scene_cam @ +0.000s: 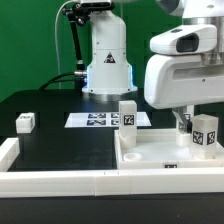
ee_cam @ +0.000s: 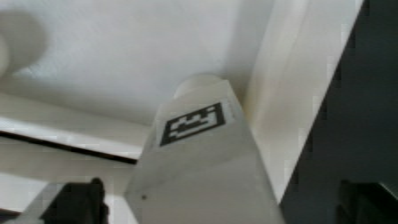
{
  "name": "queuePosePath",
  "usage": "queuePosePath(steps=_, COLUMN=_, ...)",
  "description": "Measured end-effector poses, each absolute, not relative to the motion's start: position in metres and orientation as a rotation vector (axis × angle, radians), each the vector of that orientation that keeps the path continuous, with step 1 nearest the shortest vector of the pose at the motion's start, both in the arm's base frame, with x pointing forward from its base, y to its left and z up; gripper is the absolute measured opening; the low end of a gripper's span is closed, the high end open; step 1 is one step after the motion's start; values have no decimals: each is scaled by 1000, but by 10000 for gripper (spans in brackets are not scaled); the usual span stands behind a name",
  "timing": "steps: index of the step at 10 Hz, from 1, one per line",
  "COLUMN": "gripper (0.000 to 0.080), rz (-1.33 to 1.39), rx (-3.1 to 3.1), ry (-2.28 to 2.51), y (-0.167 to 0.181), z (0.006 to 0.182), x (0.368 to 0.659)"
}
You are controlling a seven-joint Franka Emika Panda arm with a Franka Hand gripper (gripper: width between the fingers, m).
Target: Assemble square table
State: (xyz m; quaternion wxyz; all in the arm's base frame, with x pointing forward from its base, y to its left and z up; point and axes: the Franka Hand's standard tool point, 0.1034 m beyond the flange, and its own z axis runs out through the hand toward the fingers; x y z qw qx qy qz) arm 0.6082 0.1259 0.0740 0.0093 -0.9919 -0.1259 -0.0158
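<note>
The square table's leg (ee_cam: 199, 150) stands upright by the panel's (scene_cam: 150, 160) rim, straight below our gripper (ee_cam: 217, 208), between its wide-apart fingers.

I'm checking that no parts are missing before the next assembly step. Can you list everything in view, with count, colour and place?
tabletop panel: one, white, on the exterior view's right
lying leg: one, white, tagged, at the exterior view's left
upright leg: one, white, tagged, by the panel's far corner
third leg: one, white, tagged, over the panel at the exterior view's right
L-shaped rail: one, white, along the near and left edges
marker board: one, white with black tags, flat in the middle
table: one, black, under everything
robot base: one, white, at the back
gripper: one, dark fingers, open, with a tagged leg between them
</note>
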Motion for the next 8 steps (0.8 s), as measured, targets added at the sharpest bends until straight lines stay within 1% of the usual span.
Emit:
queuePosePath(steps=1, gripper=621, rz=-51, rx=-3098, ry=-389, y=126, z=74, x=608)
queuePosePath(steps=2, gripper=487, rz=-51, rx=-3099, ry=-387, y=125, z=74, x=608)
queuePosePath(steps=3, gripper=487, rz=-50, rx=-3099, ry=-386, y=125, z=73, x=608)
queuePosePath(steps=4, gripper=341, rz=-50, rx=-3100, ry=-385, y=125, z=73, x=609)
queuePosePath(steps=5, gripper=290, rz=-50, rx=-3100, ry=-375, y=124, z=73, x=609)
queuePosePath(steps=8, gripper=290, rz=-49, rx=-3107, ry=-292, y=124, z=73, x=609)
